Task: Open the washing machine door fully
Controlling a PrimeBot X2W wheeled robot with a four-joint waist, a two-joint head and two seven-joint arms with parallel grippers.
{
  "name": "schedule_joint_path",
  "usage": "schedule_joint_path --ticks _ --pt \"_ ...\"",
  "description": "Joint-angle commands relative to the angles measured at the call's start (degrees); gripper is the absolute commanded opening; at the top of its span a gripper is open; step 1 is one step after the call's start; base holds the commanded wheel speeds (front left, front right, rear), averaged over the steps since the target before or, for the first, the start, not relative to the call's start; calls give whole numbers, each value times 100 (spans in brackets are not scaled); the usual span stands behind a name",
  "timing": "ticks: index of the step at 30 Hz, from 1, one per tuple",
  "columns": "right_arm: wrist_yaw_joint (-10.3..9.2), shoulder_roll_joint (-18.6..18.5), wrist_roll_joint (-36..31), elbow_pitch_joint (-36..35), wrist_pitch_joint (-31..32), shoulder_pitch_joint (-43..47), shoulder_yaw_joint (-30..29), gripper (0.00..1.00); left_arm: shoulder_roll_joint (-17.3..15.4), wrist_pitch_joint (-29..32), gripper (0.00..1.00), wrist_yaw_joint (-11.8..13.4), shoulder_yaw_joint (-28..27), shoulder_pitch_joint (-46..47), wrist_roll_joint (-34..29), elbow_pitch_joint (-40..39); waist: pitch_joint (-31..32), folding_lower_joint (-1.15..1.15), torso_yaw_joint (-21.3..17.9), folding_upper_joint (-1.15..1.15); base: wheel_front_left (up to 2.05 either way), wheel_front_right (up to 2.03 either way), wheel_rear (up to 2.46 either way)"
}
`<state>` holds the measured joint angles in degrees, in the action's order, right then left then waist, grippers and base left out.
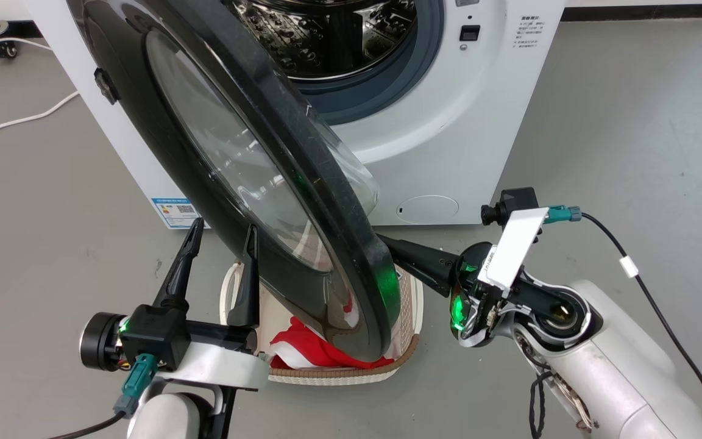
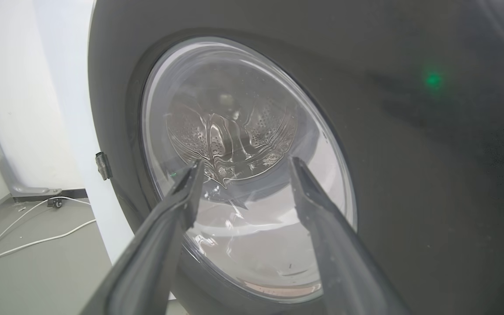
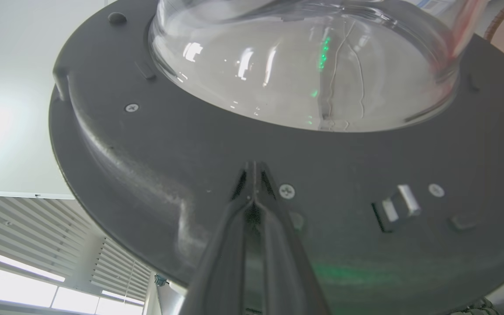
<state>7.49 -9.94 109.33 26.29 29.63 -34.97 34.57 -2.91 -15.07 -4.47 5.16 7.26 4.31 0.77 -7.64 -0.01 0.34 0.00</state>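
The washing machine door (image 1: 302, 183) is a big glossy black disc with a clear glass bowl, and it stands partly open, swung out from the left side of the white machine (image 1: 448, 140). My left gripper (image 1: 223, 235) is open just in front of the door's outer face (image 2: 409, 153), fingers (image 2: 182, 197) apart before the window and holding nothing. My right gripper (image 1: 397, 247) reaches in from the right behind the door's lower rim. Its fingers (image 3: 252, 205) are shut together, tips against the door's dark inner face (image 3: 147, 153) below the glass bowl (image 3: 304, 65).
The steel drum (image 1: 326, 36) with its grey rubber ring lies exposed behind the door. A woven basket (image 1: 351, 372) holding red and white cloth sits on the floor under the door's lower edge. White cables (image 1: 16, 119) trail across the grey floor at left.
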Motion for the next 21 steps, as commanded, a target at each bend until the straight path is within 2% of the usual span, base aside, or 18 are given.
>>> schedule_joint_path --ticks 1,9,21 --pt "0 63 -8 -42 -69 100 -4 0 4 -13 100 23 -7 -62 34 14 1 1 -3 0 0 0 0" --pt "0 145 -180 -236 -1023 387 -461 0 4 -13 100 30 -44 -61 33 35 29 1 -24 0 0 0 0" --pt "0 175 -174 -1149 -2433 1529 -1922 0 3 -13 100 85 -118 -211 91 71 187 1 -77 0 0 0 0"
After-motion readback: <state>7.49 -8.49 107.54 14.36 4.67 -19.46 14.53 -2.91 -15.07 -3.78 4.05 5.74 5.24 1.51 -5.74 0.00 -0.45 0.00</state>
